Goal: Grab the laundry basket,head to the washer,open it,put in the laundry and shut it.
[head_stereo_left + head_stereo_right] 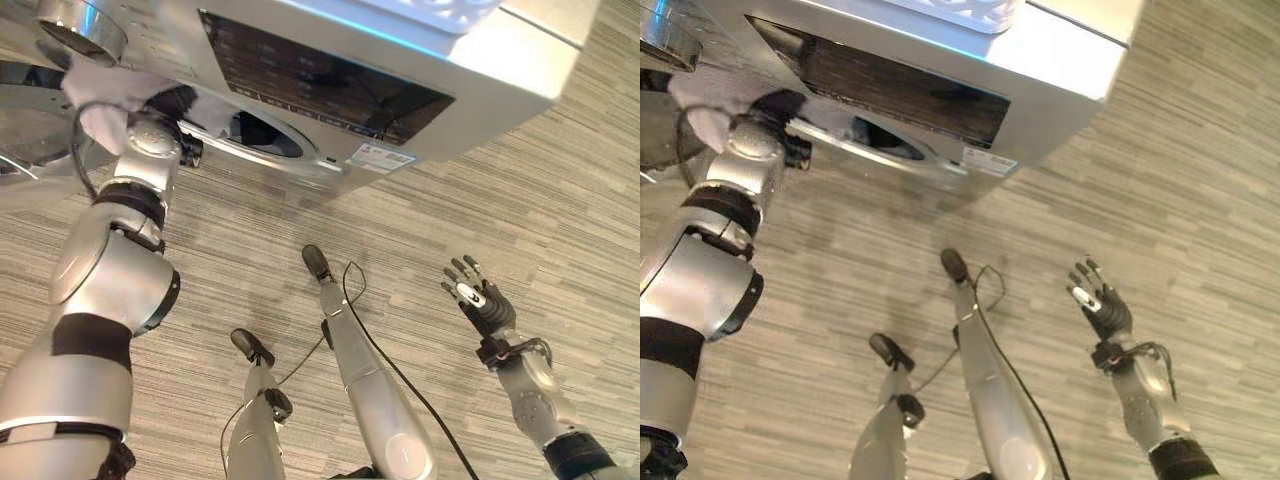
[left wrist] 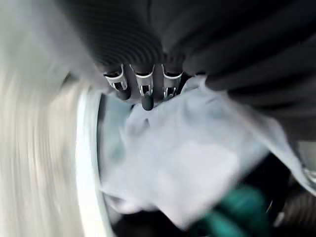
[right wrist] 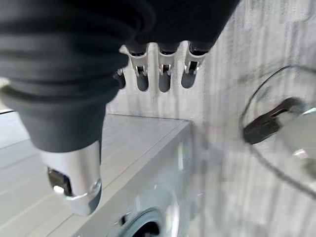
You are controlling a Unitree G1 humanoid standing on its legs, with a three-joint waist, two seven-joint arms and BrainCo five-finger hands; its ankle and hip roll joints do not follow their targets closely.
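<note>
The left wrist view looks along the left hand (image 2: 143,86), whose fingers are spread out at a pale white cloth (image 2: 187,163). The cloth hangs at the round opening of the washer (image 1: 400,70), just beside the opening's light rim (image 2: 89,163). Something green (image 2: 237,212) and something dark lie below the cloth, too blurry to name. In the left eye view the left arm reaches up to the washer's front, and the white cloth bunches over the hand right at the dark hole (image 1: 265,135) of the washer. The open round door (image 1: 30,120) of the washer sits off to the left of the arm. The right hand (image 1: 482,300) is held up over the striped grey floor (image 1: 560,180), well apart from the washer. Its fingers are spread out straight and it holds nothing.
</note>
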